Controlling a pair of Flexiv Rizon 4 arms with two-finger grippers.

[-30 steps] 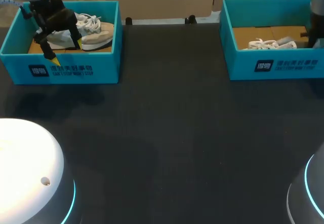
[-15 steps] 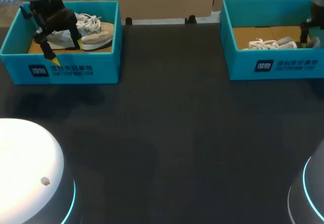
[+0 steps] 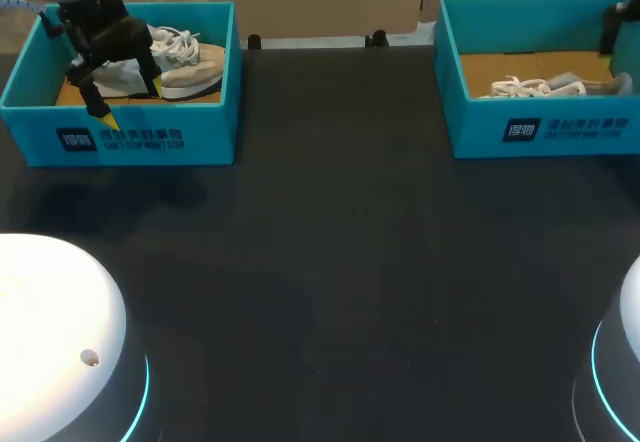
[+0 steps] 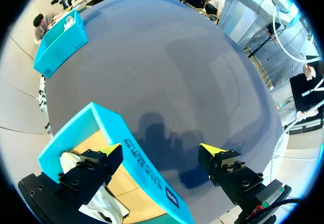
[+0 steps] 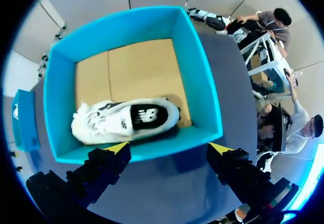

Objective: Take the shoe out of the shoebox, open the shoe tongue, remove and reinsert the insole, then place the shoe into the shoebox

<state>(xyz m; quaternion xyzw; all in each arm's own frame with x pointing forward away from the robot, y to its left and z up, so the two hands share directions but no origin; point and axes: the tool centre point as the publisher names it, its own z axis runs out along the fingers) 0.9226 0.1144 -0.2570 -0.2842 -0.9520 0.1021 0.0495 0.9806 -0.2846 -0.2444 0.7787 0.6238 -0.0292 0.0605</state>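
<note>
We were at the last step, with the white shoe released in its box. Our right hand [image 5: 169,147] hung spread wide above the right shoebox [image 5: 197,67] at the bench's [image 3: 330,262] two o'clock, where the white shoe [image 5: 126,121] lay upright along its near wall. Our left hand [image 3: 128,102], equally wide, straddled the front wall of the left shoebox [image 3: 150,137] at ten o'clock, beside the beige shoe [image 3: 185,62]. Next, we judged, the right hand had to draw back up from the white shoe, clear of the wall.
</note>
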